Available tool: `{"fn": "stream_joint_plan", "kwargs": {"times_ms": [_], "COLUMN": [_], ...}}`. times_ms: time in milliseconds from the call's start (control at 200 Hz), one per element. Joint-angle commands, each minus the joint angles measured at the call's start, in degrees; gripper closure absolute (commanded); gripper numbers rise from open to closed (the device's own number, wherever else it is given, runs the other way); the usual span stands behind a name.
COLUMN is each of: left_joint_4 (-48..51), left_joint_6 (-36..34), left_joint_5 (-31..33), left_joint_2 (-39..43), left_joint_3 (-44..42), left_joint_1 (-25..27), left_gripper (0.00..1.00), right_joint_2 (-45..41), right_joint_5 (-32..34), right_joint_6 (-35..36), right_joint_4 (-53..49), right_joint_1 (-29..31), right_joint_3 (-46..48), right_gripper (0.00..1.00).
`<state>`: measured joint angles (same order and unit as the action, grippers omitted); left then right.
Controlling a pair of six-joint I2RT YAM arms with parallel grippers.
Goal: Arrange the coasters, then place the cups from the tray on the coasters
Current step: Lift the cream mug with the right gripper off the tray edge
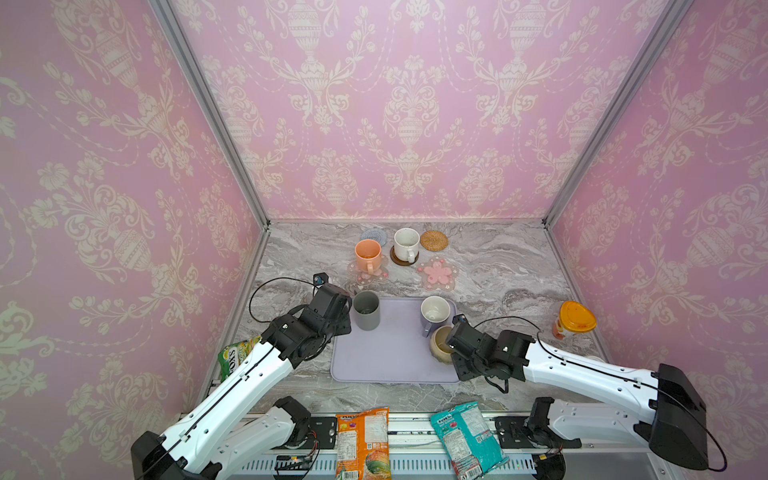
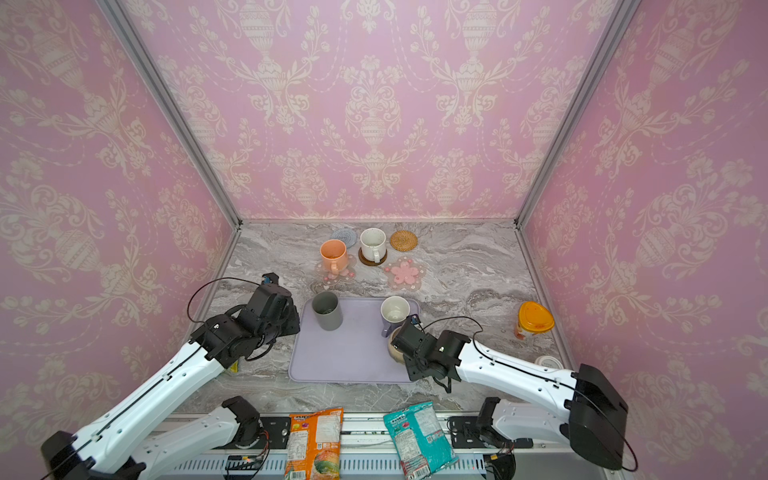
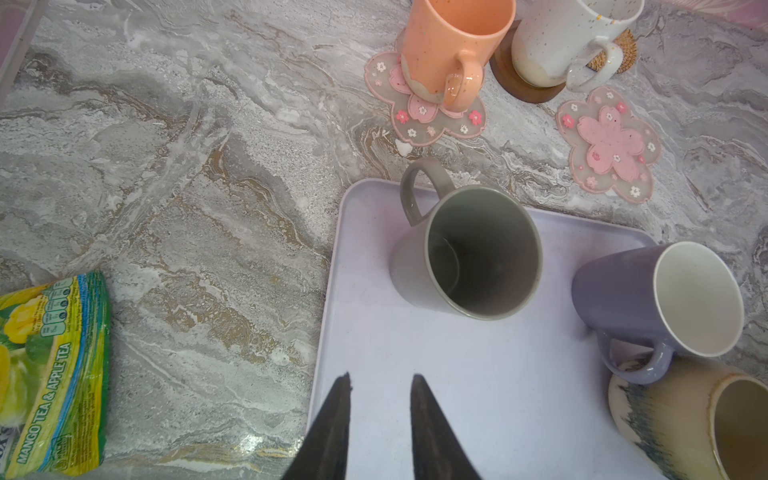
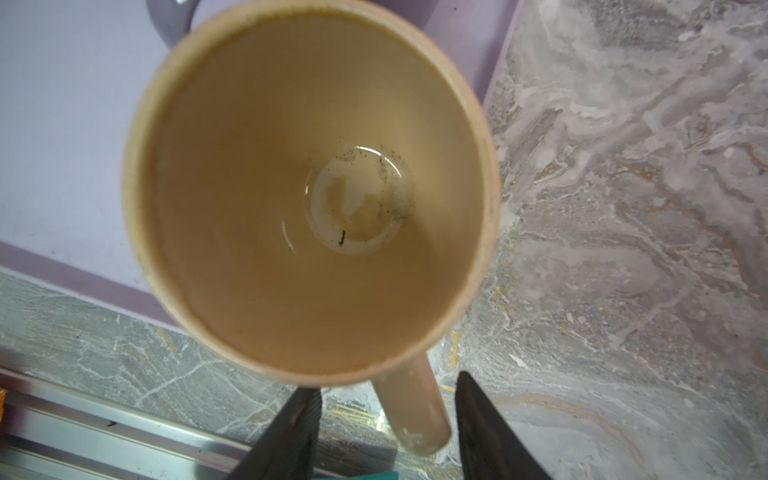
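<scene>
Beige-yellow cup [image 4: 311, 187] stood at the near right corner of the lavender tray [image 4: 62, 124]. The right gripper [image 4: 386, 382] straddled its handle [image 4: 415, 411], jaws parted, not yet gripping. The left gripper [image 3: 380, 376] hovered over the tray's left edge, short of the grey cup [image 3: 469, 249], narrowly parted and empty.

Bright, even light; soft focus up close.
We log diffuse lighting in both top views, with faint shadows on the tray [image 1: 395, 357]; its edges curve in the left wrist view. In the right wrist view the beige-yellow cup [image 4: 307, 187] shows a blurred rim and a glint inside, while the table [image 4: 623, 208] beyond is sharp.
</scene>
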<state>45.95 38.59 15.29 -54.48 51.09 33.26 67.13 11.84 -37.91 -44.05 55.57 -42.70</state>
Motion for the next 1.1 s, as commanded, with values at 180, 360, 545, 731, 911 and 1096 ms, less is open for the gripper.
{"fn": "stream_joint_plan", "kwargs": {"times_ms": [180, 360, 545, 731, 911, 1096], "left_joint_4": [0.85, 0.72, 1.47, 2.03, 2.03, 1.99], "left_joint_6": [1.47, 1.84, 1.76, 1.82, 2.04, 1.94], "left_joint_5": [-0.63, -0.25, 0.7, 0.94, 0.8, 0.81], "left_joint_2": [0.69, 1.96, 4.01, 4.47, 4.56, 4.82], "left_joint_3": [-1.96, -2.72, -2.79, -2.88, -3.02, -2.93], "left_joint_1": [0.58, 0.53, 0.57, 0.58, 0.58, 0.54], "left_gripper": [0.72, 0.72, 0.72, 0.72, 0.72, 0.72], "right_joint_2": [1.5, 3.49, 4.56, 4.07, 2.9, 1.13], "right_joint_5": [-2.29, -3.79, -4.04, -4.5, -4.95, -5.77], "right_joint_6": [0.86, 1.41, 1.31, 1.3, 2.09, 2.33], "right_joint_4": [2.73, 3.88, 4.48, 4.51, 4.33, 4.14], "right_joint_1": [-0.29, -0.3, -0.24, -0.21, -0.28, -0.18], "right_joint_3": [1.12, 1.39, 1.34, 1.24, 1.34, 1.73], "right_gripper": [0.53, 0.59, 0.69, 0.82, 1.0, 1.0]}}
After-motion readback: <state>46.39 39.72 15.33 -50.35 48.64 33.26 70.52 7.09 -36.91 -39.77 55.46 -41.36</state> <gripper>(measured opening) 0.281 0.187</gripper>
